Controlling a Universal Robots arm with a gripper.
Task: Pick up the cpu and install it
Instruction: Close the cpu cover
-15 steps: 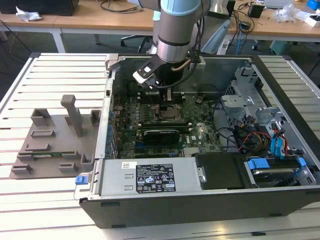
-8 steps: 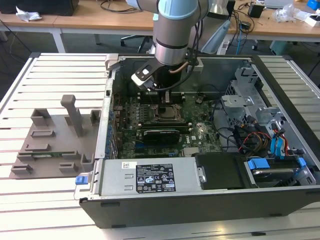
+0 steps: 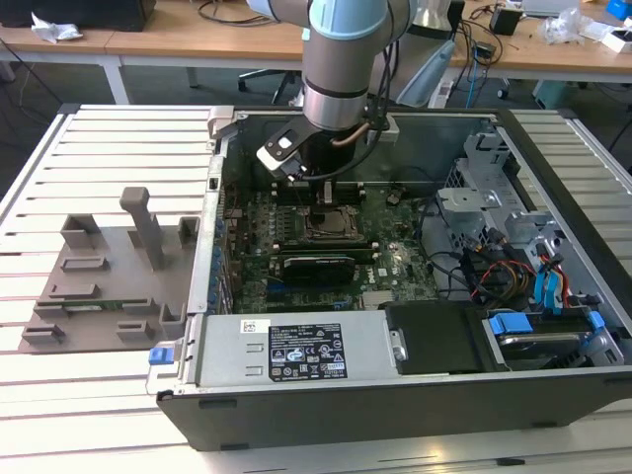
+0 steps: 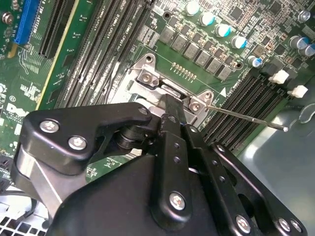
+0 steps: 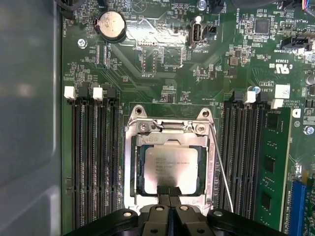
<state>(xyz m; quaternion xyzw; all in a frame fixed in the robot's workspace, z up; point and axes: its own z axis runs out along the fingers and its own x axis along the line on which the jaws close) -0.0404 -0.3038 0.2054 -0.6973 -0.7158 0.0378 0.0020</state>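
Exterior view: high and distant, facing down into the open computer case [image 3: 395,420] on the slatted tabletop [image 3: 109,138]; whole case in frame.
First wrist view: close, straight down on the socket [image 5: 129,172], past the gripper [image 5: 170,191].
Second wrist view: closer, slanted across the motherboard [image 4: 24,64] from behind the gripper.
Shared: socket and memory slots [image 5: 96,162], both wrist views.

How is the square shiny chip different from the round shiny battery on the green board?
The cpu is square; the battery is round. The cpu is bigger. The cpu lies inside a metal frame; the battery sits outside it. Both are silvery and lie flat on the green board.
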